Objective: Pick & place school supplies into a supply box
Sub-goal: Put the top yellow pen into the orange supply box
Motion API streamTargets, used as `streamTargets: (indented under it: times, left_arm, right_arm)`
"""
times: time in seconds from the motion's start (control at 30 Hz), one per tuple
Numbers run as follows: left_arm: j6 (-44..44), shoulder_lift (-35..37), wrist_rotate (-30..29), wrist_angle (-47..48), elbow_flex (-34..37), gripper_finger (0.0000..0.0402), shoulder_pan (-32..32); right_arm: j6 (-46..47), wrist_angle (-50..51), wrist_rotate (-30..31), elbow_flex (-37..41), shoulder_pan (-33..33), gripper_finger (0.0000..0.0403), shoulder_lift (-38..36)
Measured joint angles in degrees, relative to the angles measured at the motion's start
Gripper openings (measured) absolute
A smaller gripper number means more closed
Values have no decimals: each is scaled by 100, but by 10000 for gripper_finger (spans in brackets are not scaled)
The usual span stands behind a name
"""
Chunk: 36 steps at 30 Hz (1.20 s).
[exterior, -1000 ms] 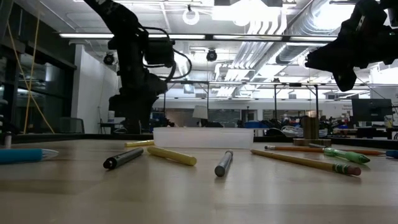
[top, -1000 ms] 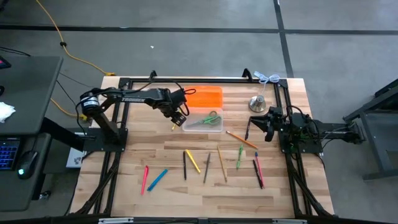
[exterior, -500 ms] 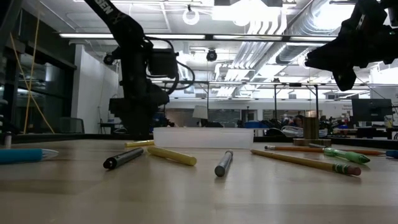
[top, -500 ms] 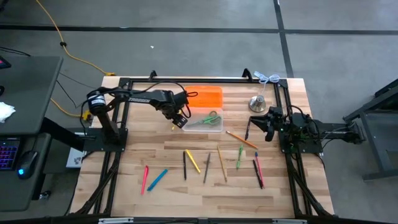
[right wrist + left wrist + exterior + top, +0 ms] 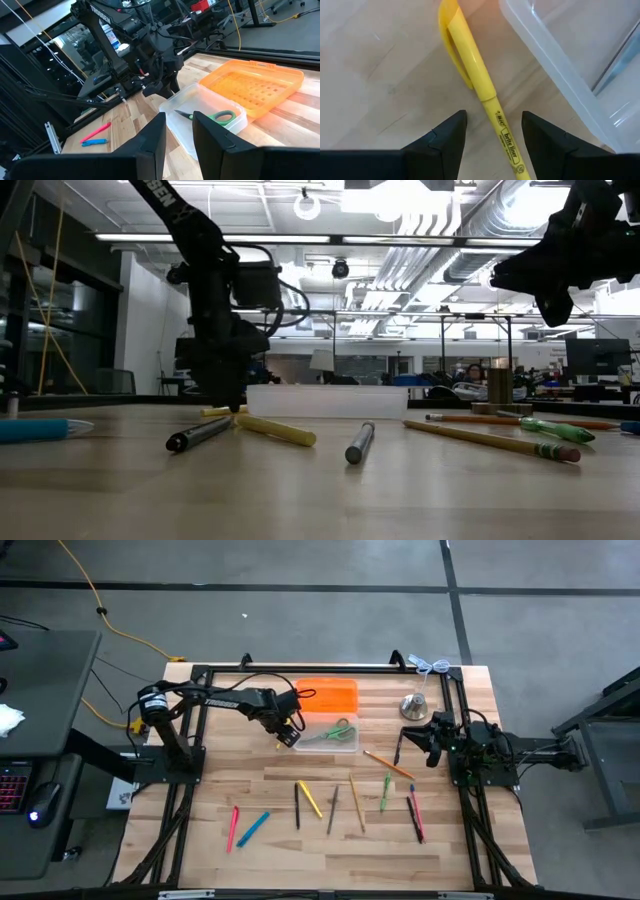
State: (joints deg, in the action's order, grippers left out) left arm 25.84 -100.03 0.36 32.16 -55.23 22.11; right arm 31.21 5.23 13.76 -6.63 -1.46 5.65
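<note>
A yellow highlighter (image 5: 475,65) lies flat on the wood beside the clear supply box (image 5: 327,735), which holds green-handled scissors (image 5: 338,730). My left gripper (image 5: 492,132) points down over the highlighter's printed end. It is open, with one finger on each side of the barrel and apart from it. In the low view its fingertips (image 5: 228,402) are just above the table. My right gripper (image 5: 415,733) waits open and level at the right side. More pens and pencils (image 5: 330,808) lie scattered toward the near edge.
The orange lid (image 5: 325,697) lies right behind the box, and a silver bell (image 5: 415,705) stands at the far right. An orange pencil (image 5: 388,764) and a green marker (image 5: 386,792) lie near my right arm. A pink pen (image 5: 233,827) and a blue marker (image 5: 253,828) lie near left.
My left gripper has come straight down toward the yellow highlighter beside the box, staying open and without turning. The highlighter has not moved.
</note>
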Motion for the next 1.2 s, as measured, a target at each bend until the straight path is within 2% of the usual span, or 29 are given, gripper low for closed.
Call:
streamTargets:
  times: [0.17,0.3,0.83,0.9,1.2]
  left_arm:
    - [33,-11,-4,-15,5,224,0]
    - [33,-15,-13,-7,12,202,0]
    - [444,-24,-348,147,14,22,0]
    - [465,-24,-332,160,14,14,0]
    - [702,-17,-371,463,12,21,0]
  right_arm:
    - [-10,0,0,0,1,74,0]
    - [-12,0,0,0,0,74,0]
    - [-12,1,-2,0,-1,74,0]
    - [-12,2,-6,0,-1,74,0]
    - [-12,2,-46,0,-2,74,0]
